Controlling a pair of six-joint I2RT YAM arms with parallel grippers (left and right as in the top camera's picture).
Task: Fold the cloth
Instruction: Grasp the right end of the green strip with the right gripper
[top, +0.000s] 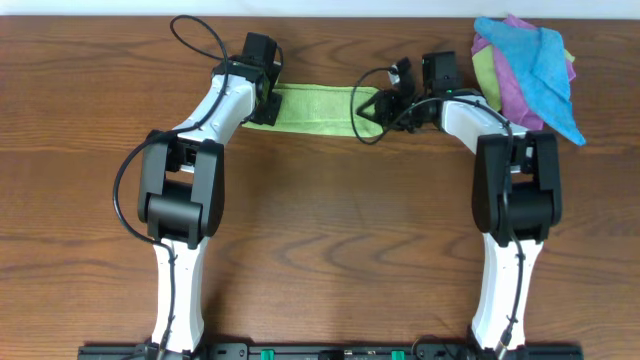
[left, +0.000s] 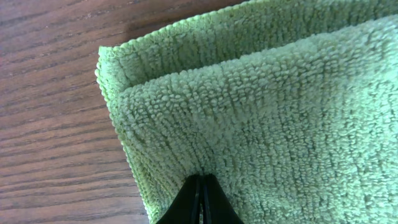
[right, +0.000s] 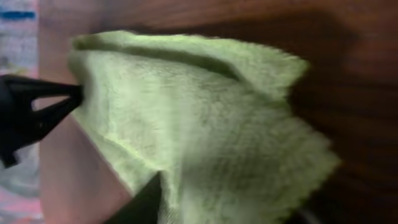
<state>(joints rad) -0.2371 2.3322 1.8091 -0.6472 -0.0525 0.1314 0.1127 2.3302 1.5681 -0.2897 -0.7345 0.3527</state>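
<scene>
The cloth (top: 315, 108) lies on the far middle of the wooden tabletop (top: 320, 230), folded into a long narrow strip that runs left to right between the two arms. The left hand (top: 268, 104) sits at the strip's left end. Seen from its wrist, its dark fingers (left: 200, 200) are pressed tight together and rest on the upper layer, in from its edges, with a second layer showing just beyond along the far edge. The right hand (top: 383, 108) is at the strip's right end. Its wrist view is blurred, but the cloth is bunched and raised off the wood there, with one finger (right: 37, 106) touching it on one side and the other touching it from below, as it closes on that end. At the far right corner, well apart from the strip, a blue cloth (top: 545, 65) lies heaped over a purple cloth (top: 510, 88).
</scene>
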